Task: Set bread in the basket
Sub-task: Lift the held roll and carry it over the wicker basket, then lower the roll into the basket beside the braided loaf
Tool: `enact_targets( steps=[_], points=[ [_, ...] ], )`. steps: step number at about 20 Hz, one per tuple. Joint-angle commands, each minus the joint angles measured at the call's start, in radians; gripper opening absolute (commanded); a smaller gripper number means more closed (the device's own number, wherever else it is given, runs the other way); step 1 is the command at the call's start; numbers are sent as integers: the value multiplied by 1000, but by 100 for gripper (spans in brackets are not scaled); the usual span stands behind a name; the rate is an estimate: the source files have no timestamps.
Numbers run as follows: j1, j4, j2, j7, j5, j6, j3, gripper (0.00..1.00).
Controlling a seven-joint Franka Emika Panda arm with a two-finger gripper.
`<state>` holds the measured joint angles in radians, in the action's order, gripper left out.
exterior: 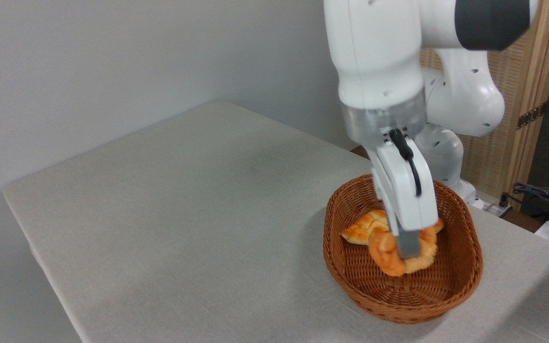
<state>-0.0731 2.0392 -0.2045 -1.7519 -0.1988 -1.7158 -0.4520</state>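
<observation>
Gripper is above the basket, fingers pointing straight down from the wrist, and the bread sits right at the fingertips, orange bun wrapped around the visible grey finger. Looks like it's clamped on the bun, narrow span, but only one finger shows clearly, the other is hidden behind the bun, so that's a judgement. Bun is at basket centre, slightly toward 6 o'clock. Can't tell whether it rests on the basket floor or hangs just above it. Braided loaf lies just beside it at about 10 o'clock, long axis running roughly 8 to 2 o'clock, pointed end toward the left wall; its far end passes behind the gripper body. Bun and loaf overlap in the view. Key relation: bread is directly under the claw, inside the rim on all sides, nothing between it and the floor. So placement is essentially done; my read is the next move is open. Risk: bun sticks to a pad on retreat, or nudges the loaf.
</observation>
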Motion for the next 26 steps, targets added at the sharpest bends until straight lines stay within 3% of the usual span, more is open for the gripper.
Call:
enact_targets(
  steps=[1,3,5,9,19,24,26],
  points=[
    [-43,67,-26,-72,-31,13,-51,51],
    [-45,93,-26,-72,-30,12,-53,69],
    [-45,114,-26,-71,-30,1,-53,75],
    [-50,116,-24,-63,2,-1,-53,99],
    [-62,105,-19,-58,53,-1,-53,100],
    [-66,69,-15,-41,108,-4,-51,100],
    [-68,24,-15,46,166,-4,-43,100]
  ],
)
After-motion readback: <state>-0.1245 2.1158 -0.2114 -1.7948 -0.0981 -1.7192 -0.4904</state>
